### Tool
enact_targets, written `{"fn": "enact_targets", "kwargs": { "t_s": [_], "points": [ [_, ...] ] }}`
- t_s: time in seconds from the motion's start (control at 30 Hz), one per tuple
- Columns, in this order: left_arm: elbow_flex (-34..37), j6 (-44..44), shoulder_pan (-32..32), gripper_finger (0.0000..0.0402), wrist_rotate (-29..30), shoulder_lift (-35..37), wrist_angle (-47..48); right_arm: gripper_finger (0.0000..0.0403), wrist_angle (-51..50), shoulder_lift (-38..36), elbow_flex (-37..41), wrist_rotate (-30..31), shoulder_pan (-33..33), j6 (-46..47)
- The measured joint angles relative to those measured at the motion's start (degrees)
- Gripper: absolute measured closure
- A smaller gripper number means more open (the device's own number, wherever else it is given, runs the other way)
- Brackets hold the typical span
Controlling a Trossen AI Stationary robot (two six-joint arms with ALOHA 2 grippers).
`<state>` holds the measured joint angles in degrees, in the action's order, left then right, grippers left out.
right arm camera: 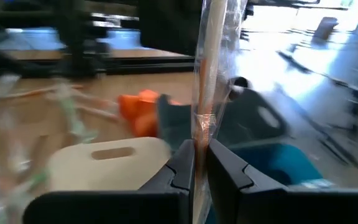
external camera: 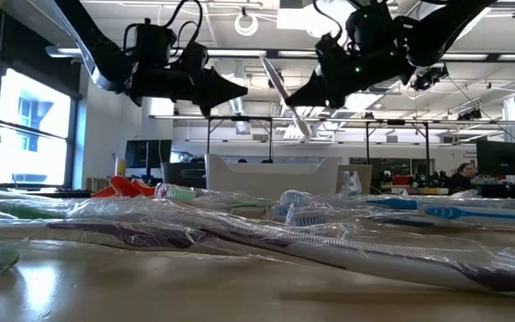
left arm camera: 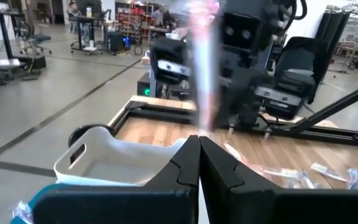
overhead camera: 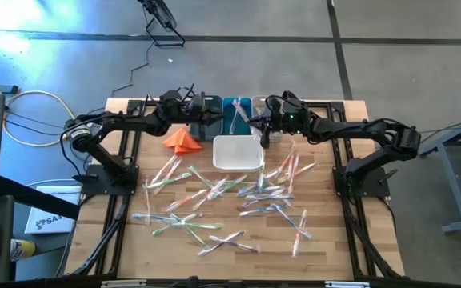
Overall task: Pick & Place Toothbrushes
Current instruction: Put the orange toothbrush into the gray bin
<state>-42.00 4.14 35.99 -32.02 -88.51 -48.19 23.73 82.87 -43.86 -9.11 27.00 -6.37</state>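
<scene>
My right gripper point(overhead camera: 262, 126) hangs over the bins at the table's far side, shut on one toothbrush point(external camera: 278, 85) with an orange-pink handle in a clear wrapper. My left gripper point(overhead camera: 217, 113) faces it from the left at the same height point(external camera: 242, 89). Its fingers are shut on nothing, and their tips stop a little short of the toothbrush. Many more wrapped toothbrushes point(overhead camera: 214, 200) lie scattered flat on the wooden table, and they fill the front of the low view point(external camera: 240, 234). My right gripper pinches the wrapped toothbrush between its two fingers partway along its length point(right arm camera: 201, 134), and the longer part rises above the fingers. The fingers come roughly level from the table's right and lie across the handle. The toothbrush stands slanted, nearly upright, lifted clear above the bins.
A white bin point(overhead camera: 219, 154) stands at mid-table just in front of the grippers. A teal bin point(overhead camera: 237, 106) and a dark bin point(overhead camera: 206, 106) sit behind it at the far edge. An orange folded cloth point(overhead camera: 181, 141) lies left of the white bin. Bare wood shows along the near edge.
</scene>
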Motion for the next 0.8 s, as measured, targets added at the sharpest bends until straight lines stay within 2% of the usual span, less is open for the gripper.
{"fn": "enact_targets", "kwargs": {
  "t_s": [0.1, 0.2, 0.43, 0.67, 0.8],
  "points": [
    [0.0, 0.8, 0.0, 0.0402, 0.0, 0.0, 2.9, 0.0383, 0.0, 0.0, 0.0, 9.3, 0.7, 3.1],
    [0.0, 1.7, 0.9, 0.0402, 0.0, 1.2, 7.2, 0.0383, 0.0, 0.0, 0.0, 13.2, 2.3, 3.7],
    [0.0, 0.3, 2.2, 0.0402, 0.2, 4.8, 10.5, 0.0383, -4.9, 0.0, 0.0, 13.4, 7.8, 8.1],
    [0.0, -1.0, 2.3, 0.0402, 1.6, 4.9, 11.2, 0.0383, -10.2, 0.7, 0.0, 13.3, 11.4, 9.2],
    [0.0, -1.1, 2.2, 0.0402, 2.2, 4.8, 12.1, 0.0383, -10.2, 4.0, 0.0, 8.9, 12.8, 8.5]
  ]
}}
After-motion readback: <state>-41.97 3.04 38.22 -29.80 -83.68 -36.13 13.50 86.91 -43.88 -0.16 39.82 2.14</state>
